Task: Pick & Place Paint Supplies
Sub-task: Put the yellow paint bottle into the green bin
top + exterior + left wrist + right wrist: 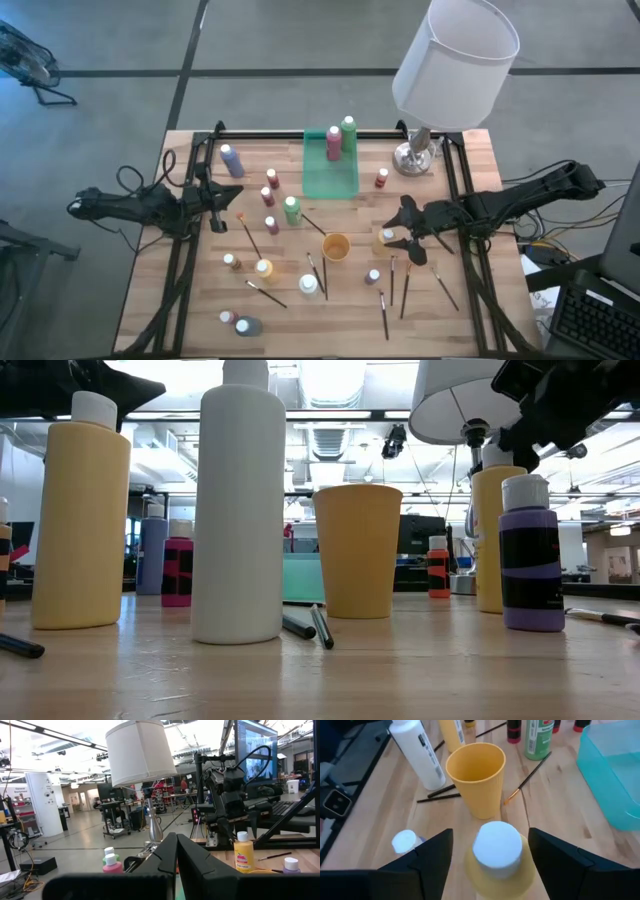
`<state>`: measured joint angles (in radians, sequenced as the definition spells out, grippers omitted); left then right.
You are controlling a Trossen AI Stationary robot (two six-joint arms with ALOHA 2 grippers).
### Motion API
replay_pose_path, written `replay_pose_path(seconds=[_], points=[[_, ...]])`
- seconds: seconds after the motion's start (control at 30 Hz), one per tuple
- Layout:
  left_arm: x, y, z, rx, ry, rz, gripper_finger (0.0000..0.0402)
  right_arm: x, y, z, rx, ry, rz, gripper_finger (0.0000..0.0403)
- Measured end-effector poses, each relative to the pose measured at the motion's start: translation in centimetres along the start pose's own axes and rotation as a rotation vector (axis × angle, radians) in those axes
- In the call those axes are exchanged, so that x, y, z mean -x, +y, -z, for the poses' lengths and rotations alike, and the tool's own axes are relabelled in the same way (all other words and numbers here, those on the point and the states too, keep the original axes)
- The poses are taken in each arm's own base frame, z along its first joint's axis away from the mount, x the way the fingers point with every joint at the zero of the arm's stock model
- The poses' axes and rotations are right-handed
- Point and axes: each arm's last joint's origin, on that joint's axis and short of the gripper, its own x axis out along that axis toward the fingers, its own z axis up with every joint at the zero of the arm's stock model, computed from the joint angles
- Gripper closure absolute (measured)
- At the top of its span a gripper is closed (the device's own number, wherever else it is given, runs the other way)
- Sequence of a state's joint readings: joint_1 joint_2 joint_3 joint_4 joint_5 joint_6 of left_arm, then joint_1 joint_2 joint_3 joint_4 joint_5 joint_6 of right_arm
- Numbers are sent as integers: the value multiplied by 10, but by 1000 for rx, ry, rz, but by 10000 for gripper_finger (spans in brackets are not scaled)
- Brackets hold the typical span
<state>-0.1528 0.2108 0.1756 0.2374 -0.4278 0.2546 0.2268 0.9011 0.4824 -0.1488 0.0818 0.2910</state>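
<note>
Yellow bottle (496,851) stands on the surface just beside the cup (477,779), capped top centred between the right end effector's (490,857) wide-spread fingers. Lower squarely, then close below the cap. Left end effector (176,852) waits closed.

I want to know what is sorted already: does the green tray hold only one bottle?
No: in the high view two bottles stand in the green tray, a pink bottle and a green bottle, both at its far end.
</note>
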Motion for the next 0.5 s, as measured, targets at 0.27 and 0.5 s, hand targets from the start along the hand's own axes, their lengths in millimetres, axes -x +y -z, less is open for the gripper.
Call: replay_pose_path(seconds=[0.27,0.5], points=[[0,0,0,0,0,0,385,-7,0,1,8,18,9,194],[0,0,0,0,0,0,385,-5,0,1,7,16,5,251]])
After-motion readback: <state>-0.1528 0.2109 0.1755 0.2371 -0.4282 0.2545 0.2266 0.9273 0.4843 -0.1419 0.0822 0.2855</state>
